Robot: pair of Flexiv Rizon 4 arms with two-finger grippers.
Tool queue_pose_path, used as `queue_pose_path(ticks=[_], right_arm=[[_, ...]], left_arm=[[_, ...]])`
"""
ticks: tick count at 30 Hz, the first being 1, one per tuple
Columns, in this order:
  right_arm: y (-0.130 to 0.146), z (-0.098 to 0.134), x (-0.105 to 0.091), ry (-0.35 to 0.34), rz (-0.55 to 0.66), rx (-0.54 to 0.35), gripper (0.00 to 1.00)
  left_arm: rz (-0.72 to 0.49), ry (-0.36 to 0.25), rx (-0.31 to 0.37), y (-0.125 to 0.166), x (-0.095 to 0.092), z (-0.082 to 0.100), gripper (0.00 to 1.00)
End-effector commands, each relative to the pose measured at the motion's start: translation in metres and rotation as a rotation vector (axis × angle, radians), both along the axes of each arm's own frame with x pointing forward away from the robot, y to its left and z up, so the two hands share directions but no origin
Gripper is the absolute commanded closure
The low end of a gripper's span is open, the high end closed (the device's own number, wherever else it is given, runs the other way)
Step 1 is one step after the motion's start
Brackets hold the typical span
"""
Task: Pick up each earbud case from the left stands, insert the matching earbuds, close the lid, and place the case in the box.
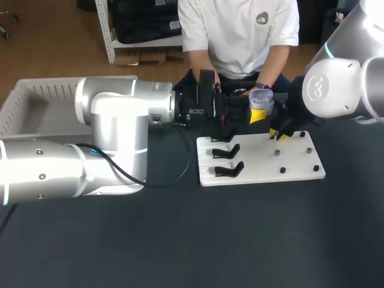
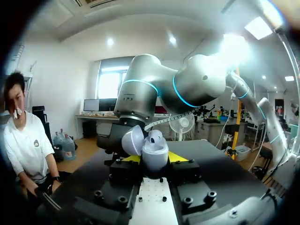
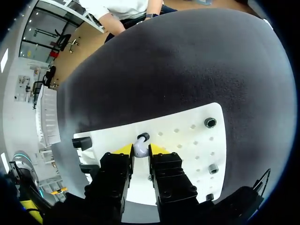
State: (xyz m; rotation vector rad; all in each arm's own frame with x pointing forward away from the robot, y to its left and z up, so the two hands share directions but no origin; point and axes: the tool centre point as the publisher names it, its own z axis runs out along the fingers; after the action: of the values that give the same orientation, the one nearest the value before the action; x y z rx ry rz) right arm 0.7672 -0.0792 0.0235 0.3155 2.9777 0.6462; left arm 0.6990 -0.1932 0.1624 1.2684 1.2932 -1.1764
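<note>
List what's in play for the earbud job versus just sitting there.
In play:
earbud case, open, in left end effector
earbud in right end effector
box

Sitting there:
empty black stands
pegs on white board

A dark table (image 1: 240, 240) carries a white board (image 1: 258, 172) fitted with black stands (image 1: 229, 170).

The earbud case (image 2: 154, 152) is pale lilac and the earbud (image 3: 139, 150) is greyish white. The fingers (image 2: 178, 157) are black with bright yellow tips. A white stand board (image 1: 259, 163) carries black stands (image 1: 229, 170) on the dark grey worktop (image 1: 240, 240). The box (image 1: 45, 90) is off-white.
</note>
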Motion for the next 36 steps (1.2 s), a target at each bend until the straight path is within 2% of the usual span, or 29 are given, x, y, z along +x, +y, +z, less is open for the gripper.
queue_pose_path(ticks=[1,8,18,25,36], right_arm=[[0.000,-0.003,0.002,0.006,0.003,0.002,1.00],[0.000,0.004,-0.002,-0.001,0.007,0.002,1.00],[-0.009,0.035,-0.012,-0.029,0.010,-0.011,1.00],[-0.020,0.068,-0.037,-0.047,0.134,-0.038,1.00],[-0.039,0.118,-0.095,-0.086,0.413,-0.126,1.00]], left_arm=[[0.001,-0.003,-0.005,0.000,0.000,-0.001,1.00],[0.001,-0.003,-0.005,0.000,0.000,-0.001,1.00],[0.001,-0.003,-0.005,0.000,0.000,-0.001,1.00],[0.001,-0.003,-0.005,0.000,0.000,-0.001,1.00],[0.001,-0.003,-0.005,0.000,0.000,-0.001,1.00]])
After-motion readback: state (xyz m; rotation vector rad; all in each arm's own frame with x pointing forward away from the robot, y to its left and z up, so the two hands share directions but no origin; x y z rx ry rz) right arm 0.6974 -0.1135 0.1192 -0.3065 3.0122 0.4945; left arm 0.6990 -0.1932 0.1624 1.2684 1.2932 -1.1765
